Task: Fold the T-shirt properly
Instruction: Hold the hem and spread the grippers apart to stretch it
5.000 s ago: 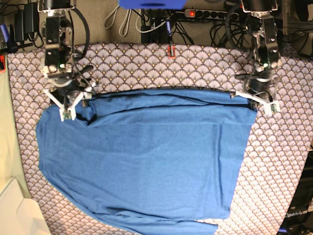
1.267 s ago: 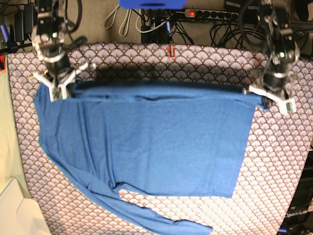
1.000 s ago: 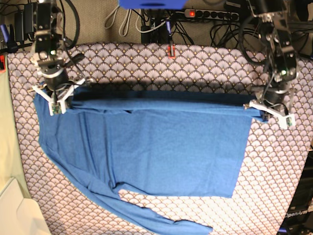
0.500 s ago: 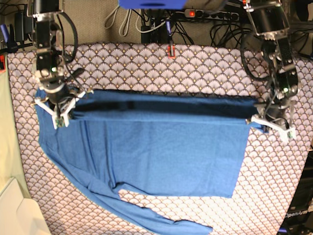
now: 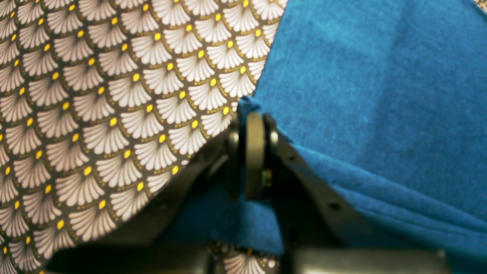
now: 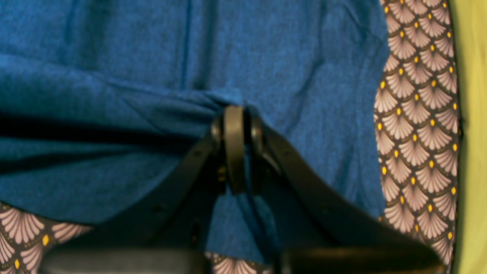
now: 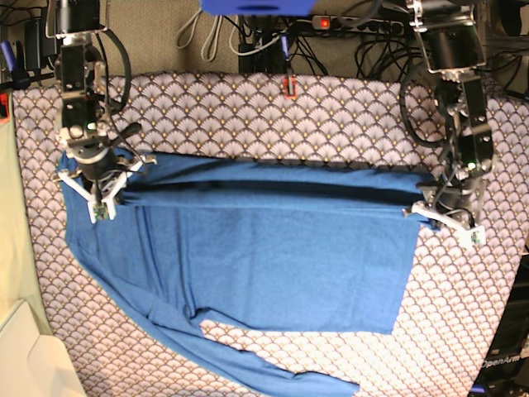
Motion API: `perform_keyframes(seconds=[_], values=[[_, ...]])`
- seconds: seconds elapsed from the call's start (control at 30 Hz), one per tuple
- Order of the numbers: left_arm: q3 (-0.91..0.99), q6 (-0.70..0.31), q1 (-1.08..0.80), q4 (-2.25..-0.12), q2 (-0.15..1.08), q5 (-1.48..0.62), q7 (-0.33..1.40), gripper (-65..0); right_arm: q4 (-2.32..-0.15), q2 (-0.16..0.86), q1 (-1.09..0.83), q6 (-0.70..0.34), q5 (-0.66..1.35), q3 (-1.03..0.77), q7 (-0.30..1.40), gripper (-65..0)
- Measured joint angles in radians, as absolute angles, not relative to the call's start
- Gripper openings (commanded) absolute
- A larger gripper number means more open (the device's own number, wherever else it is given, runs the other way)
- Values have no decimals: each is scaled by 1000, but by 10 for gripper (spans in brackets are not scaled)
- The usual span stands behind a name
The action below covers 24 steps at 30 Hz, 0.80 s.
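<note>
The blue T-shirt lies on the scallop-patterned table cover, its far edge lifted into a long fold stretched between both grippers. One sleeve trails toward the front edge. In the base view my left gripper is shut on the fold's right corner. My right gripper is shut on its left corner. The left wrist view shows that gripper pinching the T-shirt at its edge, over the table cover. In the right wrist view the gripper pinches bunched T-shirt cloth.
Cables and a power strip run behind the table. A small red object sits at the back edge. A yellow-green surface borders the left side, with a pale box at the front left.
Both grippers have moved toward the front of the table, carrying the held edge over the shirt's body. The fold line now sits nearer the middle.
</note>
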<state>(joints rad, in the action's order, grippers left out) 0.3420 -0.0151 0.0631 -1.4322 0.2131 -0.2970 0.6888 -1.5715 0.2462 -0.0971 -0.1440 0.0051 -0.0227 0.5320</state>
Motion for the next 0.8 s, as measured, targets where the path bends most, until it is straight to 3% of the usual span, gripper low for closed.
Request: perform_keyframes(seconds=[0.1, 0.27, 0.43, 0.53, 0.8], values=[[342, -15, 67, -1432, 213, -297, 693, -601, -1571, 246, -97, -144, 6, -23, 532, -645], [342, -7, 68, -1432, 213, -296, 692, -382, -1571, 246, -92, -144, 5, -23, 537, -645], [342, -8, 68, -1432, 213, -296, 692, -222, -1571, 246, -81, -143, 5, -28, 543, -634], [343, -8, 67, -1433, 213, -297, 692, -190, -1571, 246, -81, -143, 5, -30, 596, -579], [348, -7, 19, -1435, 213, -297, 681, -187, -1572, 215, -62, -142, 1, -31, 611, -410]])
